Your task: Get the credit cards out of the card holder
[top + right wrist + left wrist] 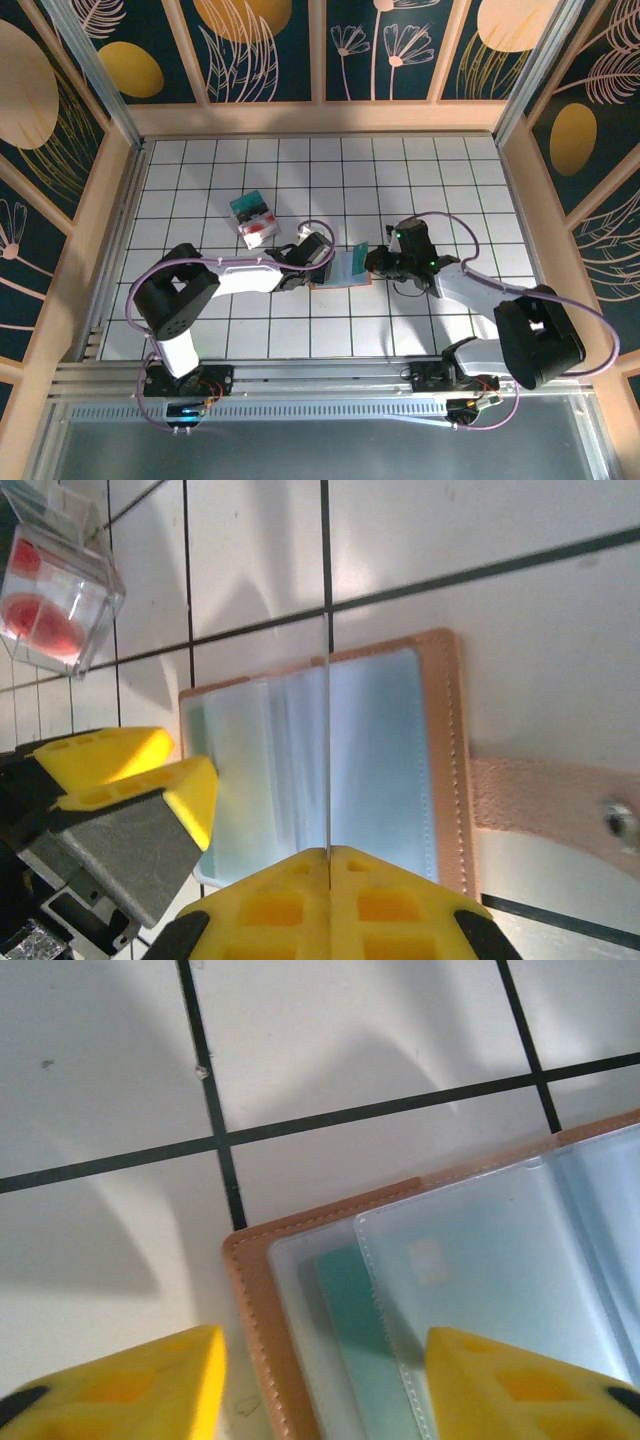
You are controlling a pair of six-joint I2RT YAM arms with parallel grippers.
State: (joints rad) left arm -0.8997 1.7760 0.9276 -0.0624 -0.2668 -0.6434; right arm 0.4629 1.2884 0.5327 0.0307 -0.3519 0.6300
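Observation:
The card holder [345, 270] lies open on the tiled table between my two grippers, tan outside with clear sleeves inside. In the left wrist view its tan corner [250, 1290] sits between my fingers, and a teal credit card [350, 1300] shows inside a sleeve. My left gripper [325, 1350] is open and straddles that corner. My right gripper [329, 852] is shut on a thin leaf [328, 760] that stands edge-on over the open holder [400, 760]. This leaf is a teal card. The closing tab [550, 805] lies flat to the right.
A clear plastic box [253, 220] with teal and red items inside stands on the table behind the left gripper [310, 255], and the same box [55, 590] is at the upper left of the right wrist view. Wooden walls ring the table.

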